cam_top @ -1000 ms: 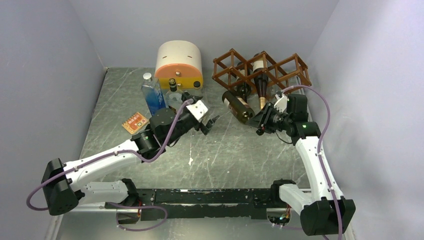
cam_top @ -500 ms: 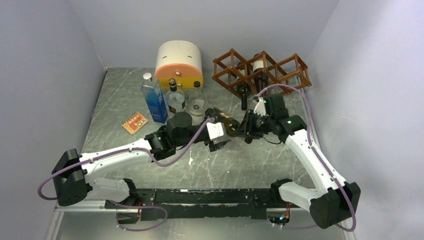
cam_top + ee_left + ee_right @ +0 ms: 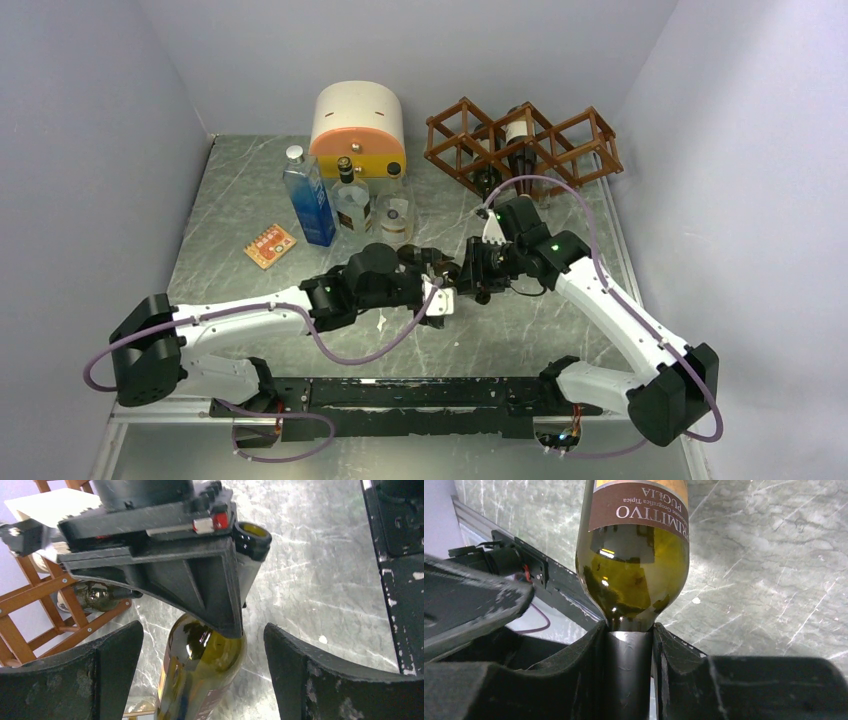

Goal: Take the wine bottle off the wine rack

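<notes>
Our right gripper point(image 3: 629, 647) is carrying the wine bottle point(image 3: 634, 575) well clear of the wine rack point(image 3: 27, 596), jaws clamping its neck. Our left gripper point(image 3: 202, 650) is straddling the body, fingers wide apart, over the table point(image 3: 520, 330). We are risking a pivot or slip: only the neck is being held.
</notes>
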`<state>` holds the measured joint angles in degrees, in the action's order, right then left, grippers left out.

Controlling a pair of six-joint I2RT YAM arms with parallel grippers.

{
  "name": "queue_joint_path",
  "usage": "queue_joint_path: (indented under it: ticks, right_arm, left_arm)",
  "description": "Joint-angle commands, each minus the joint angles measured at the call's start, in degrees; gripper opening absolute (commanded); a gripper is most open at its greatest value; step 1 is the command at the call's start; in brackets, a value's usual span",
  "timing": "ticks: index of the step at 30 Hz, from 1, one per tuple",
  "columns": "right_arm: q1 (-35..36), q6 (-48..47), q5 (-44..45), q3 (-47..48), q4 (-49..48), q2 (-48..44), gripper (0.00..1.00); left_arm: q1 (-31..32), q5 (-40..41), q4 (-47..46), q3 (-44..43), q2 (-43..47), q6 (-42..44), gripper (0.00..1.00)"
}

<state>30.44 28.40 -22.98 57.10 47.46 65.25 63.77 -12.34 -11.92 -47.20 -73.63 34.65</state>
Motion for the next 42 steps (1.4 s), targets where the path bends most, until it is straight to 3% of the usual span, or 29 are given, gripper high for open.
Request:
queue_joint_path:
  ticks: [1, 14, 23, 25, 27, 30, 35, 42]
  right_arm:
    - [1.1, -1.4, -2.9, 2.5, -1.7, -2.5, 0.00]
    - [1.9, -2.3, -6.0, 0.6, -1.1, -6.2, 0.00]
    - [2.4, -0.8, -7.9, -3.3, -4.6, -6.6, 0.00]
    - [2.5, -1.0, -8.0, -3.2, -4.5, -6.5, 0.00]
    - [2.5, -1.2, -8.1, -2.2, -3.9, -6.3, 0.00]
    - [2.7, -3.0, -7.3, 2.5, 0.9, -5.2, 0.00]
    - [2.6, -3.9, -3.5, 3.3, 2.8, -7.3, 0.41]
    - [2.5, -4.0, 4.7, 6.9, 1.7, -8.6, 0.80]
  left_arm:
    - [0.6, -0.6, -0.2, 1.5, -1.3, 4.6, 0.93]
    - [1.5, 11.2, -5.0, 2.8, -6.2, 7.1, 0.93]
    - [2.8, 12.1, -3.8, 1.1, -7.1, 5.4, 0.93]
    - [2.9, 12.4, -2.8, 0.4, -7.4, 5.5, 0.98]
    - [2.9, 14.0, -2.0, -0.6, -7.7, 5.0, 0.73]
    - [2.9, 15.1, -2.2, -1.6, -7.7, 3.2, 0.52]
    - [3.0, 15.7, -1.4, -2.7, -6.8, 1.7, 0.12]
    - [3.0, 18.3, -4.5, -1.0, -5.1, 1.0, 0.07]
